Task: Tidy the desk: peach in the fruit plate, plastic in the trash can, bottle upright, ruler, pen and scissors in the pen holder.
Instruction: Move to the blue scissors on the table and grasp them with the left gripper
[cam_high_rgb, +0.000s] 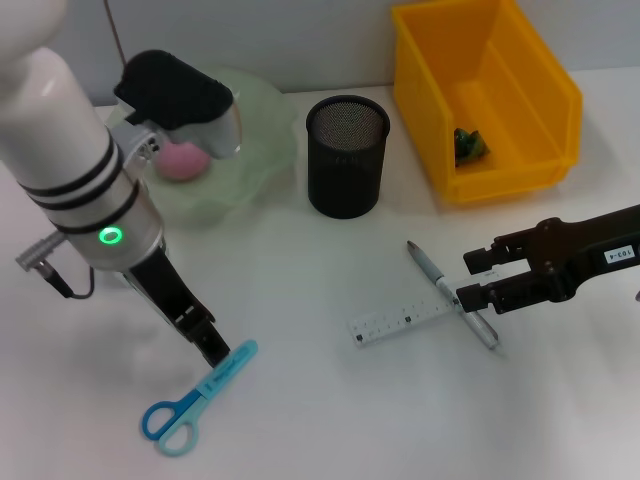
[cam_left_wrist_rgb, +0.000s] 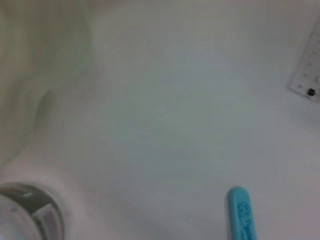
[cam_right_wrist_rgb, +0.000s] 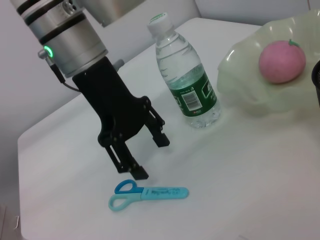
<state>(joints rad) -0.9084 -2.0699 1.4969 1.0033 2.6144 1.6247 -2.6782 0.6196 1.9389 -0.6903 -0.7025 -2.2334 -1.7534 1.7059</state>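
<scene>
Scissors (cam_high_rgb: 196, 398) with blue handles and a light blue sheath lie flat on the white desk (cam_high_rgb: 320, 410), near its front edge on our left side. Our left gripper (cam_high_rgb: 212, 343) hangs just over their sheathed end, and in the right wrist view its two black fingers (cam_right_wrist_rgb: 162, 139) stand spread apart, with one tip just beside the handle rings and nothing between them. In the left wrist view we see only the rounded tip of the sheath, a corner of the ruler and parts of the plate and the bottle.

Toward our right lies the clear ruler (cam_high_rgb: 400, 322), flat, and the silver pen (cam_high_rgb: 452, 296) lies across its middle, so the two touch. Our right gripper (cam_high_rgb: 474, 279) hovers at the pen, its fingers parted, with the lower tip in line with the pen barrel in the head view; we cannot tell whether it touches.

Behind them stands the black mesh pen holder (cam_high_rgb: 346, 156), upright and holding nothing we can see. Left of it sits the pale green fruit plate (cam_high_rgb: 262, 170) with the pink peach (cam_high_rgb: 181, 162) inside. Just beside the plate a plastic water bottle (cam_right_wrist_rgb: 187, 75) with a green label stands upright. At the back right stands the yellow bin (cam_high_rgb: 482, 92), with a small green thing (cam_high_rgb: 469, 145) lying on its floor.
</scene>
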